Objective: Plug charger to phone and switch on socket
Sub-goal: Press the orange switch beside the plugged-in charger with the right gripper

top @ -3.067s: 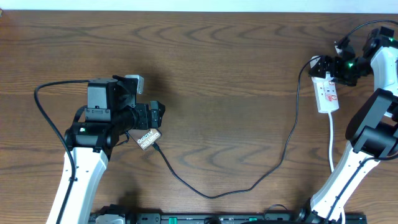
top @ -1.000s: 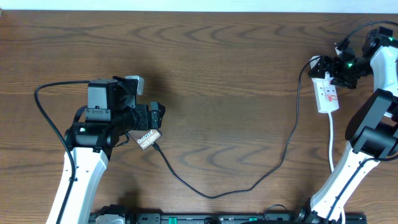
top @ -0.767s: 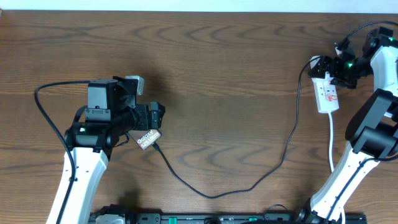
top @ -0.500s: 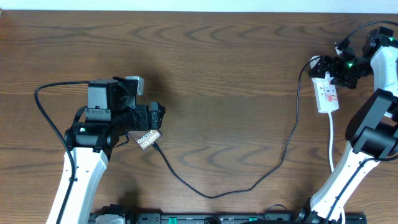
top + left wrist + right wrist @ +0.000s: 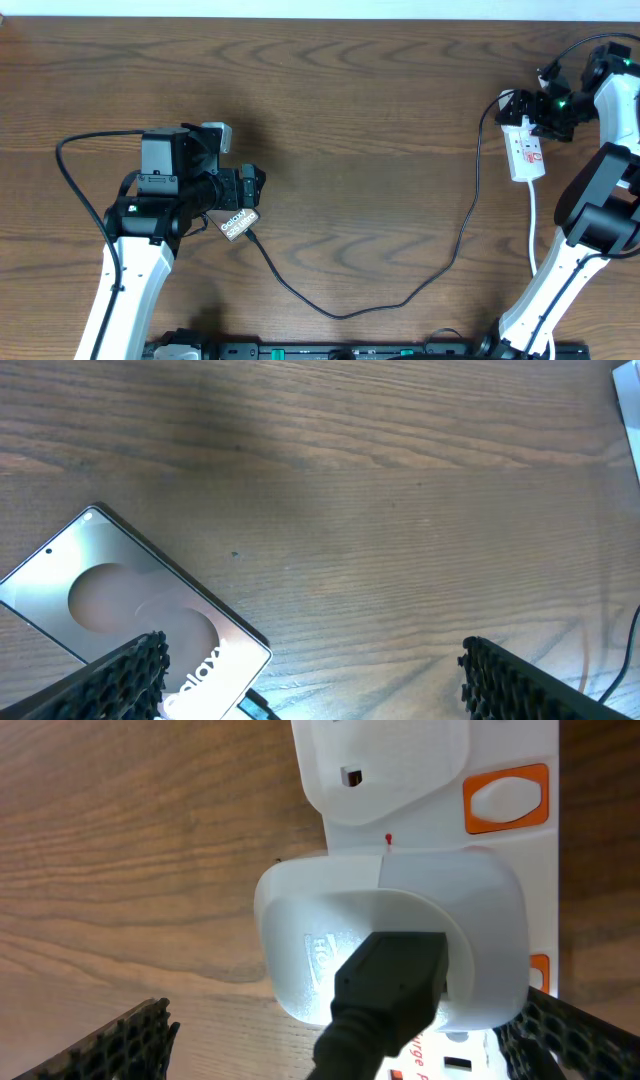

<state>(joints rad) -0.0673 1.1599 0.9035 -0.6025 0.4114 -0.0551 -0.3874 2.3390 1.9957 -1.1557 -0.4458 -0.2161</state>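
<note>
Right gripper (image 5: 350, 1040) wide, empty, jaws either side of the white adapter (image 5: 390, 920) plugged into the socket (image 5: 526, 150) at far right of the desk (image 5: 350, 90). Left gripper (image 5: 315, 682) also wide, empty, over the text end of the phone (image 5: 130, 600), which lies flat, face up, at desk left. Phone: rigid, fairly heavy, glossy glass, so likely slippery and scratchable; take it by the long edges, not the face. Socket: light hard plastic strip, will probably skid or tip if pushed sideways, so press straight down on it. Charger (image 5: 350, 312): thin limp cable looping across the desk from adapter to phone, no use for pushing; hold it at the stiff plug tip (image 5: 255, 707) only. Tip looks already seated in the phone's end, though it's at the frame edge and I can't confirm. Orange switch (image 5: 505, 798) sits just beside the adapter: small, a stiff rocker by the look, needs one fingertip. Desk is dark wood grain, smooth, flat, low friction probably. Room: only a pale strip past the far edge shows.
</note>
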